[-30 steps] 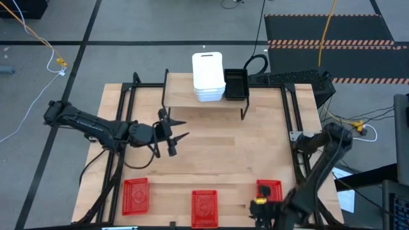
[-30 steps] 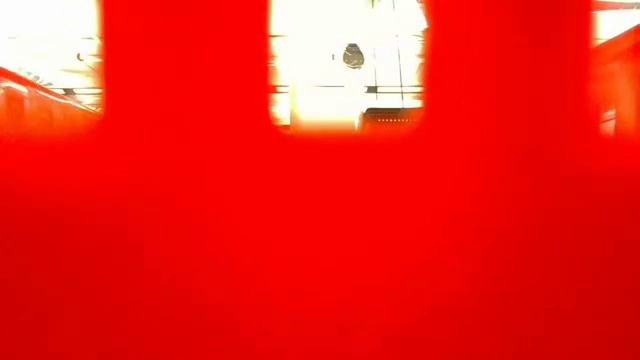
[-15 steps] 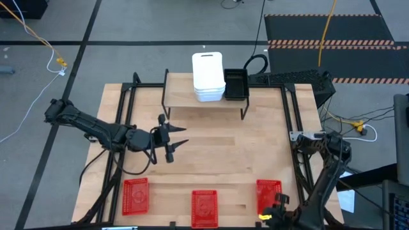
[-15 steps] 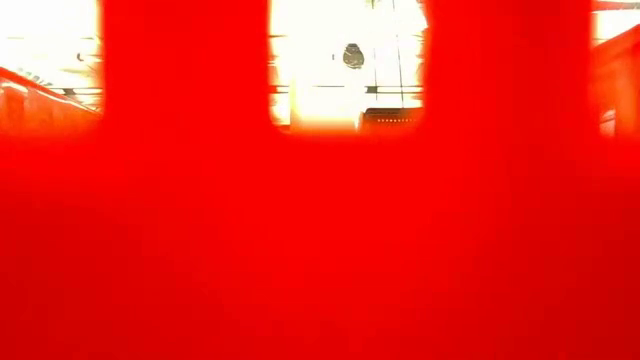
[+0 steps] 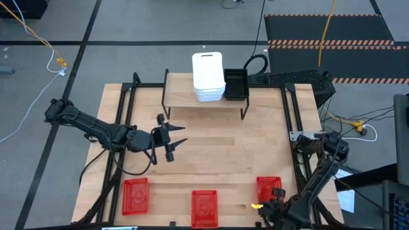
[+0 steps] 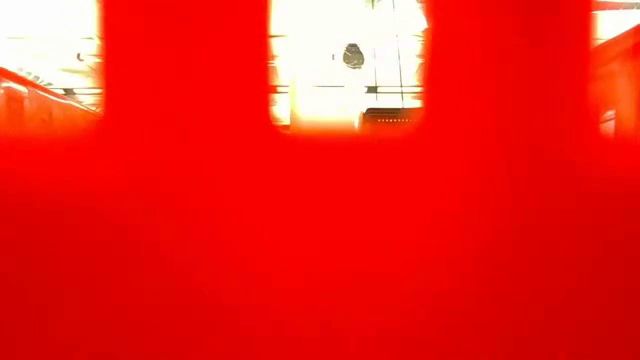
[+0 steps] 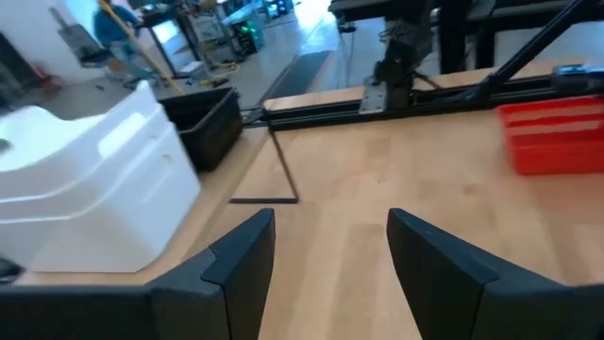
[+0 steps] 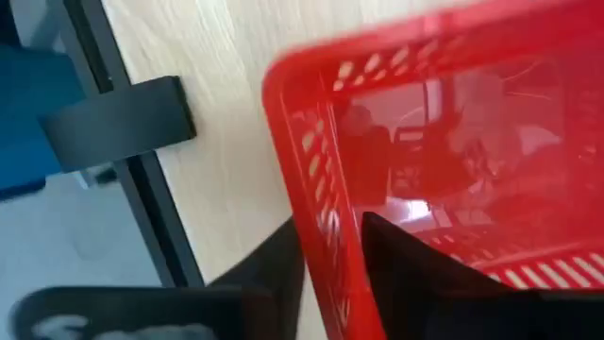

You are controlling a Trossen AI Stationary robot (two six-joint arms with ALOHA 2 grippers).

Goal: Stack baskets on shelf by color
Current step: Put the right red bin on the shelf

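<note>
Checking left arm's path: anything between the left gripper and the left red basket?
Nothing: high view shows only bare tabletop between the left gripper and the left red basket.

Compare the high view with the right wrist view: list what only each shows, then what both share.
Only the high view shows the shelf carrying the white basket stack and black basket, the left hand open over mid-table, and two more red baskets.

Only the right wrist view shows the right hand straddling a basket wall.

Both show the rightmost red basket and the wooden table.
</note>
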